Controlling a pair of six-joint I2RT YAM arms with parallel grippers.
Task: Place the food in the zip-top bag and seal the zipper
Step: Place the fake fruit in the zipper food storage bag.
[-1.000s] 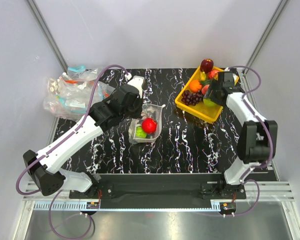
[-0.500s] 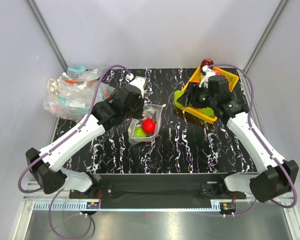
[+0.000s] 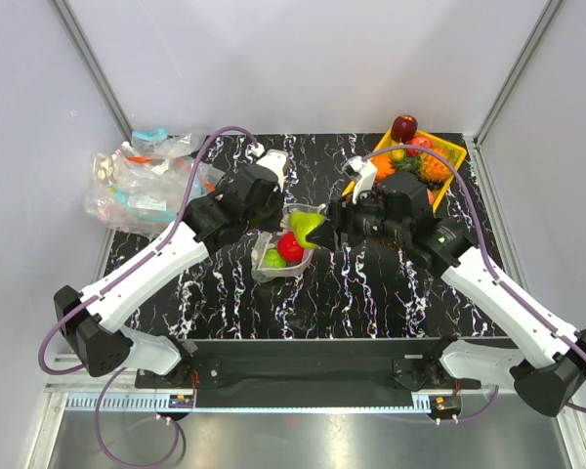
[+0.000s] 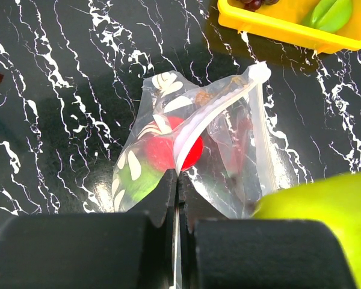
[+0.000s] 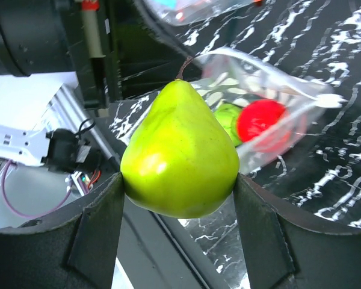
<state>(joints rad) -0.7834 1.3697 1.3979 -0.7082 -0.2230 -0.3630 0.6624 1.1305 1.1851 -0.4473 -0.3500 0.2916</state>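
The left gripper is clenched on the mouth edge of the bag, which opens just ahead. The right gripper grasps a pear; the bag, red fruit inside, lies just beyond it.

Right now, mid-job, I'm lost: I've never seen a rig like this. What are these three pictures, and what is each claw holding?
Two robot arms work at a black marbled table. The wide picture looks down from above; the other two come from a camera on each wrist. The left gripper is pinched shut on the mouth edge of the zip-top bag, which gapes open; a red fruit and a green fruit lie inside. The right gripper grips a green pear close to the bag's mouth. At far right is a yellow tray of more fruit; at far left, a pile of other bags.
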